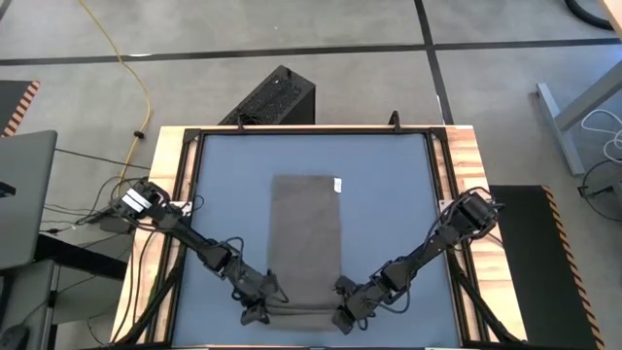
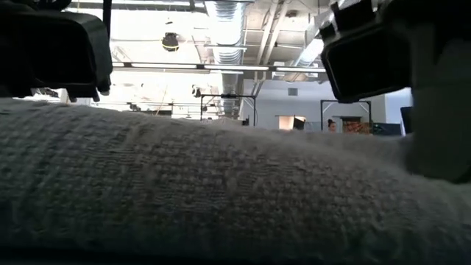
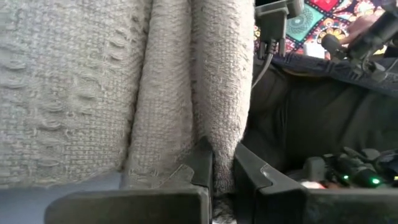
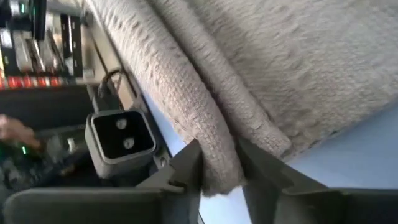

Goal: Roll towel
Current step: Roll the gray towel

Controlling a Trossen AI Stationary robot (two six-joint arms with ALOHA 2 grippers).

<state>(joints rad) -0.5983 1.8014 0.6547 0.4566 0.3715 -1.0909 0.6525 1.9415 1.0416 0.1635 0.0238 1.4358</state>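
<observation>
The taupe towel (image 1: 306,238) lies flat as a long strip down the middle of the blue table top (image 1: 389,194). Its white tag (image 1: 337,184) is at the far right corner. The near end is turned over into a thick roll (image 2: 221,191) across the near edge. My left gripper (image 1: 260,309) is shut on the roll's left end, and my right gripper (image 1: 345,316) is at its right end. The roll fills the low view from side to side. My left gripper pinches the left end of the rolled near edge (image 3: 221,140) between its two fingers. It comes slanting down from the table's left near side. The roll lies on the table. My right gripper has the right end of the roll (image 4: 219,163) between its two fingers, filling the gap. It slants down from the right near side. That end rests on the table.
Bare blue table top lies on both sides of the towel, inside a wooden frame (image 1: 466,156). A black box (image 1: 277,97) stands on the floor past the far edge. A laptop (image 1: 24,194) sits off the table's left side.
</observation>
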